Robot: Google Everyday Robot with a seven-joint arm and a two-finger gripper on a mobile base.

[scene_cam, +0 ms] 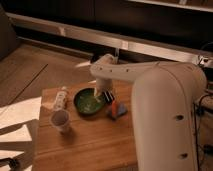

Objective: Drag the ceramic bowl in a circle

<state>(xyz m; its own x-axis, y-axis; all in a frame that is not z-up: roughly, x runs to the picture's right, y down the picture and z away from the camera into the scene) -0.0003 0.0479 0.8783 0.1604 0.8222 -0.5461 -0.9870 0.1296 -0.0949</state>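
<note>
The ceramic bowl (89,102), round, shallow and dark green with a paler inside, sits on the wooden table (85,145) near its far middle. My gripper (107,96) hangs from the white arm (125,72) over the bowl's right rim, its pale fingers pointing down and standing open, one on each side of the rim as far as I can see. The gripper holds nothing.
A small pale cup (60,120) stands in front of the bowl to its left. A white bottle (61,97) lies left of the bowl. A small multicoloured object (118,109) sits just right of the bowl, close to the gripper. The bulky arm body (165,125) covers the table's right side.
</note>
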